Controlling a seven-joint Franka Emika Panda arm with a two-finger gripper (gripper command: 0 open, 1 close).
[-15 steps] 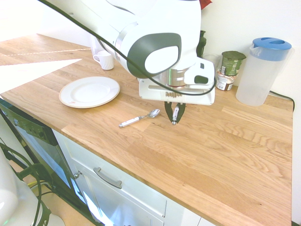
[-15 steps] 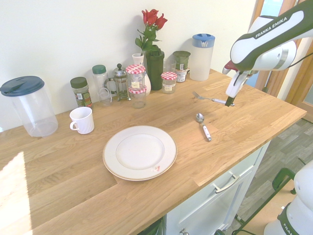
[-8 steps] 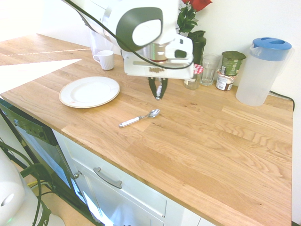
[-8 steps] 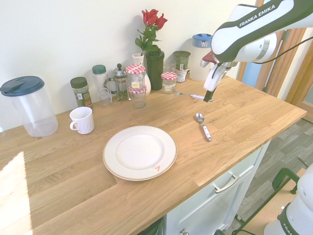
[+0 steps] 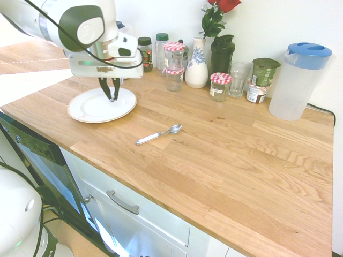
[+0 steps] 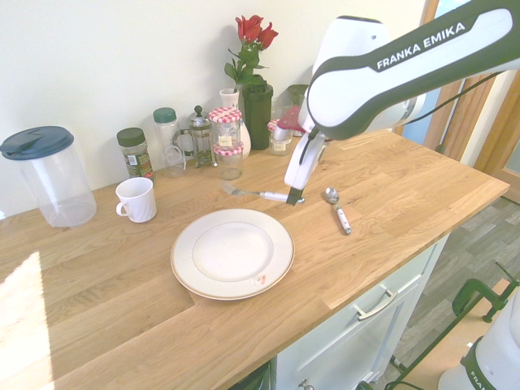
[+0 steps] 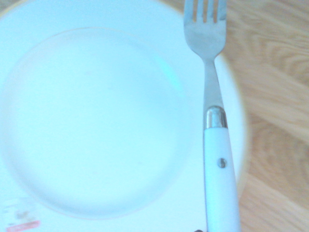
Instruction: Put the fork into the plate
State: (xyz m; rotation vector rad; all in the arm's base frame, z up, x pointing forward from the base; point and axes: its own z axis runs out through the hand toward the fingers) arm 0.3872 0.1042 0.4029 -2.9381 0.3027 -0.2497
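The hand (image 6: 293,198), clamped on the fork (image 6: 258,193) by its white handle, has carried it from beside the spoon (image 5: 159,134) to over the plate (image 5: 86,112) near the surface's front edge, so only lowering and release seem left.

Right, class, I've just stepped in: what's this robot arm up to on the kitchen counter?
The white arm's pincer is shut on the fork by its white handle and holds it in the air, roughly level, over the plate. The wrist view shows the tines out past the plate's rim. The fork is not set down yet. A white-handled spoon lies on the wooden counter, apart from the plate, untouched.
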